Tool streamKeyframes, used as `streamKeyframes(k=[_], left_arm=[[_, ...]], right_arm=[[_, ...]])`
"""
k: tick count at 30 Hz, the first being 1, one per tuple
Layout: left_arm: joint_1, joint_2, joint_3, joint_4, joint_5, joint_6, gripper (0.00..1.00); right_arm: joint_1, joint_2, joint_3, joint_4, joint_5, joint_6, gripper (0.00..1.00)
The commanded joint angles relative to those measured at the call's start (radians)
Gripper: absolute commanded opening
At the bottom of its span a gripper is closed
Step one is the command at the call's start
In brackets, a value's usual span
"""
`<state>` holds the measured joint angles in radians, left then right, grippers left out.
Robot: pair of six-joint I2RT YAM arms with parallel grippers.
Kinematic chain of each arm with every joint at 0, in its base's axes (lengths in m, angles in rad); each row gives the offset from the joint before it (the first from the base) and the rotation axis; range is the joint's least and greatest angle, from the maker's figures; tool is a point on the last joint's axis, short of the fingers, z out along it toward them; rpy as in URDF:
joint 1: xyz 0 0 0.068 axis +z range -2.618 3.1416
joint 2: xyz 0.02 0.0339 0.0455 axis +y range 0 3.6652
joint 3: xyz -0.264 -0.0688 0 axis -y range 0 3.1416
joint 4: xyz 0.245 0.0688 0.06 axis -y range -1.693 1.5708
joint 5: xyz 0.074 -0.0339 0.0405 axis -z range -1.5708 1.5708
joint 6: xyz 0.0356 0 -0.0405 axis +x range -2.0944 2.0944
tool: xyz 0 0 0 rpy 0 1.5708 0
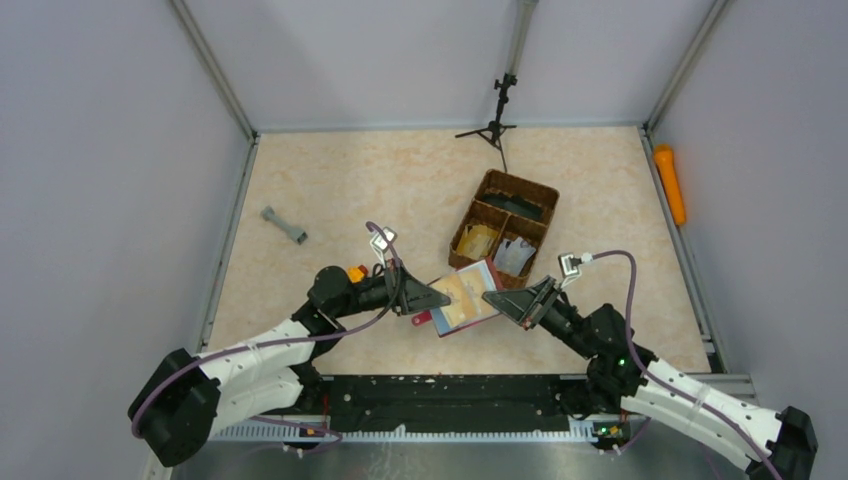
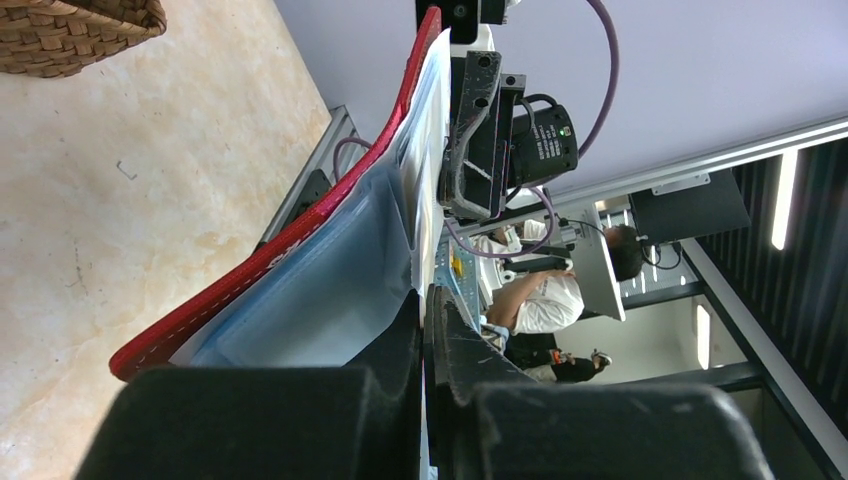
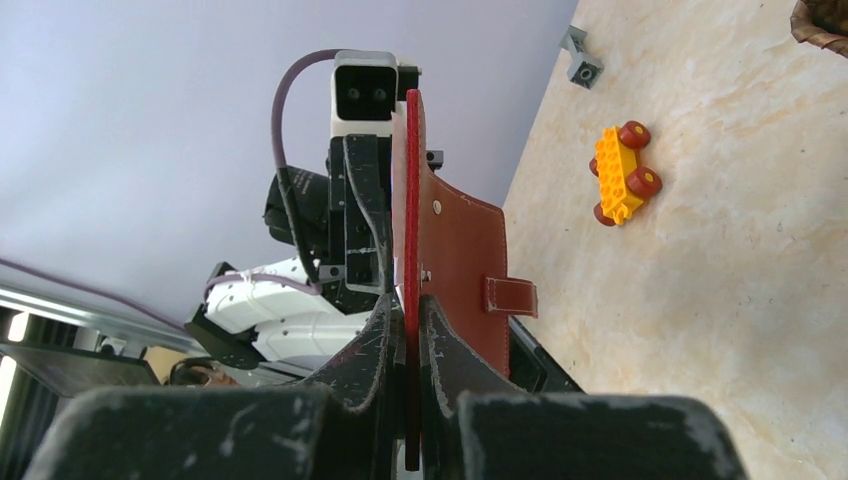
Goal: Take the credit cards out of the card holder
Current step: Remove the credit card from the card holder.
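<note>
The dark red card holder [image 1: 466, 299] hangs open above the table between my two grippers. My left gripper [image 1: 438, 297] is shut on its left edge. In the left wrist view the gripper [image 2: 425, 305] pinches a thin pale leaf beside the blue-grey lining [image 2: 330, 300] and red cover [image 2: 250, 270]. My right gripper [image 1: 497, 298] is shut on the right edge, and in the right wrist view [image 3: 408, 310] it clamps the red cover [image 3: 460, 260] away from the side tab [image 3: 510, 296]. A tan-gold card [image 1: 477, 240] and a grey-silver card [image 1: 514, 256] lie in the basket.
The brown wicker divided basket [image 1: 545, 195] stands just behind the holder. An orange toy block [image 1: 355, 272] sits by the left wrist and shows in the right wrist view [image 3: 622, 172]. A grey part [image 1: 284, 226], a small tripod [image 1: 497, 120] and an orange cylinder [image 1: 670, 183] lie farther off.
</note>
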<state>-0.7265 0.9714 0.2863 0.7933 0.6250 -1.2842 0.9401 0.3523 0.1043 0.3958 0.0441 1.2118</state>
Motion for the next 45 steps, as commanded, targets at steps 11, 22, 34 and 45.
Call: streamKeyframes(k=[11, 22, 34, 45], left_arm=[[-0.001, 0.047, 0.031, 0.096, 0.051, -0.003, 0.0], [-0.001, 0.026, 0.025, 0.065, 0.049, 0.014, 0.0], [-0.001, 0.033, 0.027, 0.095, 0.065, 0.002, 0.17], [-0.001, 0.037, 0.027, 0.113, 0.065, -0.007, 0.01]], right_arm=[[-0.001, 0.238, 0.105, 0.176, -0.169, -0.065, 0.26], [-0.001, 0.241, 0.102, 0.156, -0.145, -0.049, 0.0], [-0.001, 0.145, 0.068, 0.141, -0.093, -0.022, 0.0], [0.0, 0.169, 0.062, 0.172, -0.107, -0.015, 0.0]])
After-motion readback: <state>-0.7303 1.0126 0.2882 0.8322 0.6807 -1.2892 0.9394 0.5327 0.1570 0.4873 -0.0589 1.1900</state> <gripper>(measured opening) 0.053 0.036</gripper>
